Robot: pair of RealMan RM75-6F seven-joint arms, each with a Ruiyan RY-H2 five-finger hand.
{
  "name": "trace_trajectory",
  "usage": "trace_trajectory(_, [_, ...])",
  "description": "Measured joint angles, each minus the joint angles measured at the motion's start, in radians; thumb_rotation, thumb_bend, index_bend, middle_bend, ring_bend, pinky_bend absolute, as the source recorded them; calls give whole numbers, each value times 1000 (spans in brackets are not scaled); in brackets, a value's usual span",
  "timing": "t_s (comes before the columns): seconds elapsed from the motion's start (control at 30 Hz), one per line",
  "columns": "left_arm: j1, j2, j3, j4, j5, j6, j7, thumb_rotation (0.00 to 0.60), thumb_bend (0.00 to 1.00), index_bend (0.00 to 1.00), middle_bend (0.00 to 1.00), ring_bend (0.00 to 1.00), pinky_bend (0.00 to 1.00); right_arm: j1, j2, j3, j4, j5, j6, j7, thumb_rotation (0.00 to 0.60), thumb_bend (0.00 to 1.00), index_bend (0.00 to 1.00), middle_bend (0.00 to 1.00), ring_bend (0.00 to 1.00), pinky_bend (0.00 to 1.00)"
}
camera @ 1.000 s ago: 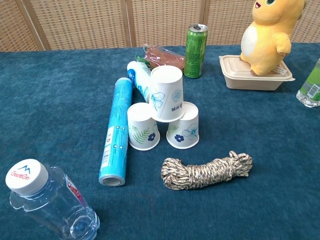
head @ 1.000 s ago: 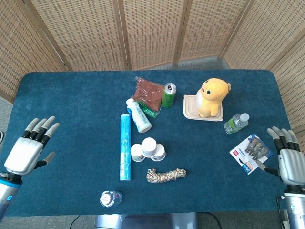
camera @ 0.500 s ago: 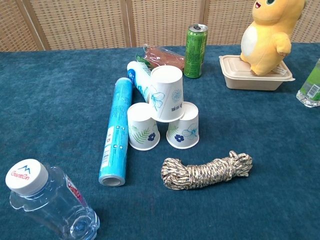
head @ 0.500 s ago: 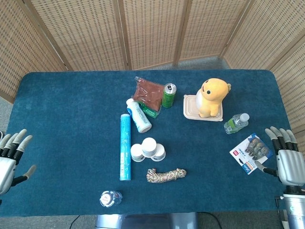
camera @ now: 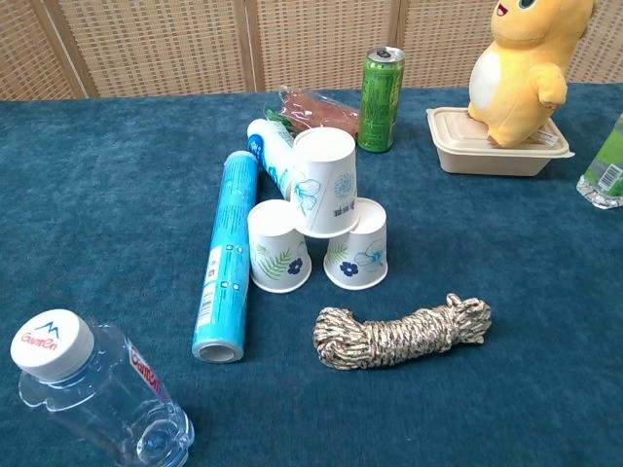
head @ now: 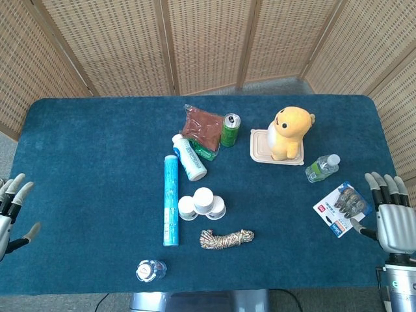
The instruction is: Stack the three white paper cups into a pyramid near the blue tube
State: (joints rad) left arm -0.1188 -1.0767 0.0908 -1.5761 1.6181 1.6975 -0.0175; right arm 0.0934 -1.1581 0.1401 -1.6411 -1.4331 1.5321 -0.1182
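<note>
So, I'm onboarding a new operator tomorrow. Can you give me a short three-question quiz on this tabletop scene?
1. True or false: the top cup rests upside down on the two lower cups.
2. Which thing lies nearest in front of the cup pyramid in the chest view? A) green can B) coil of rope C) yellow plush toy
3. Fill in: the blue tube lies on its ____ just left of the cups.

Key
1. True. It sits on the left cup and the right cup, all mouth down.
2. B, the coil of rope. The green can and yellow plush toy sit behind.
3. Side.
</note>
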Motion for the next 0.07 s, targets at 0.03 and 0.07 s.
trace_trajectory(0.03, [1, 0, -1, -3, 6, -3, 1, 600, 333, 20, 0, 0, 0, -1, -1, 0, 1, 2, 0, -3, 600, 0, 0, 0, 0, 0])
trace_trajectory(0.07, [1, 0, -1, -4, 11, -5, 3, 600, 333, 20, 0, 0, 0, -2, -1, 0, 2, 4, 0, -5, 600, 0, 0, 0, 0, 0])
